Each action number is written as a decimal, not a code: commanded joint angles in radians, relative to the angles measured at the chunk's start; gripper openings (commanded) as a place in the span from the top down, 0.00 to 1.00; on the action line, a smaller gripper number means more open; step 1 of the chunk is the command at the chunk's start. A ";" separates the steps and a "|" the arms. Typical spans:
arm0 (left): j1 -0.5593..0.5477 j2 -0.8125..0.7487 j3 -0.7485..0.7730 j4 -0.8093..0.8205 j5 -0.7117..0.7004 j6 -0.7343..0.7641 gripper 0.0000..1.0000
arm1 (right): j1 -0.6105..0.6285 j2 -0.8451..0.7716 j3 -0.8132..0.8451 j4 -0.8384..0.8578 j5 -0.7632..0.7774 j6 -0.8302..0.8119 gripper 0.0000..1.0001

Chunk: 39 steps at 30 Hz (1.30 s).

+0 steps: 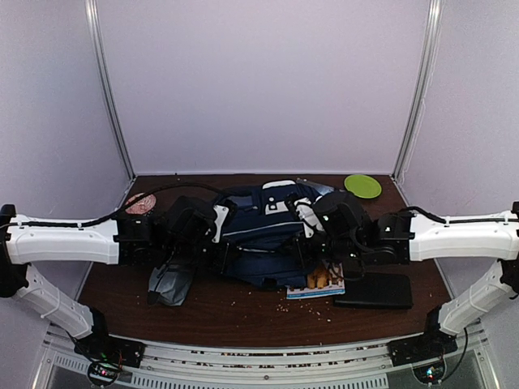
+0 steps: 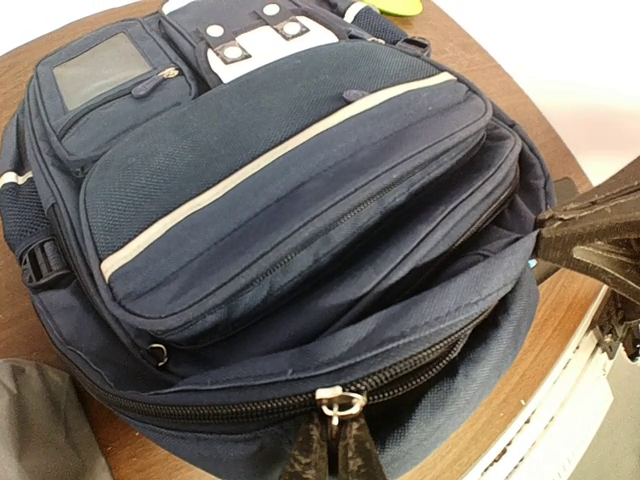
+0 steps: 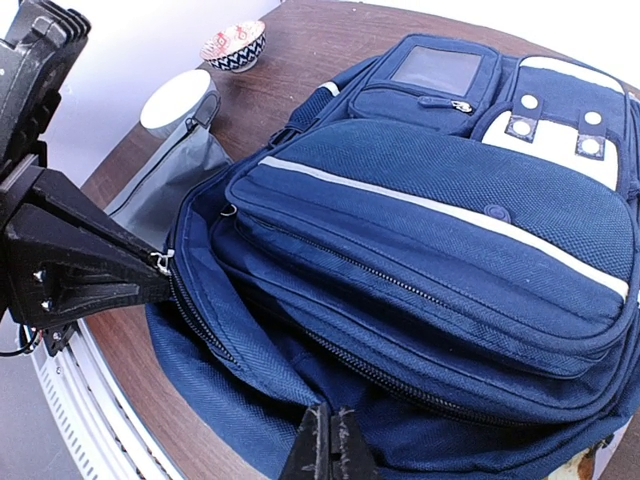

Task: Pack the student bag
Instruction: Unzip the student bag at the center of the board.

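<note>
The student bag (image 1: 263, 231), navy with white stripes, lies flat mid-table with its front pockets up; it fills the left wrist view (image 2: 280, 170) and the right wrist view (image 3: 440, 220). My left gripper (image 2: 336, 452) is shut on the main zipper's metal pull (image 2: 341, 405) at the bag's near edge; it also shows in the right wrist view (image 3: 150, 275). The zipper is meshed on one side of the slider and parted on the other. My right gripper (image 3: 331, 448) is shut on the bag's fabric at the opening's rim.
A grey pouch (image 1: 171, 284) lies left of the bag. A picture book (image 1: 318, 284) and a flat black case (image 1: 375, 290) lie front right. A green plate (image 1: 362, 186) sits back right, a patterned bowl (image 3: 233, 45) and a white bowl (image 3: 178, 95) back left. Crumbs dot the front.
</note>
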 commanded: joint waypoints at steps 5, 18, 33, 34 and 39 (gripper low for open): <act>0.060 -0.057 -0.091 -0.060 -0.091 -0.008 1.00 | -0.024 -0.129 -0.080 -0.126 0.172 -0.004 1.00; 0.125 -0.024 -0.049 0.208 0.475 0.046 1.00 | -0.031 -0.171 -0.104 -0.143 0.150 -0.064 1.00; 0.136 0.235 0.136 0.365 0.523 -0.140 1.00 | 0.015 -0.132 -0.192 -0.096 0.107 -0.108 1.00; 0.135 0.242 0.144 0.368 0.521 -0.142 1.00 | 0.017 -0.133 -0.197 -0.098 0.112 -0.102 1.00; 0.125 0.265 0.162 0.336 0.496 -0.126 1.00 | 0.017 -0.222 -0.217 -0.067 0.136 -0.052 0.56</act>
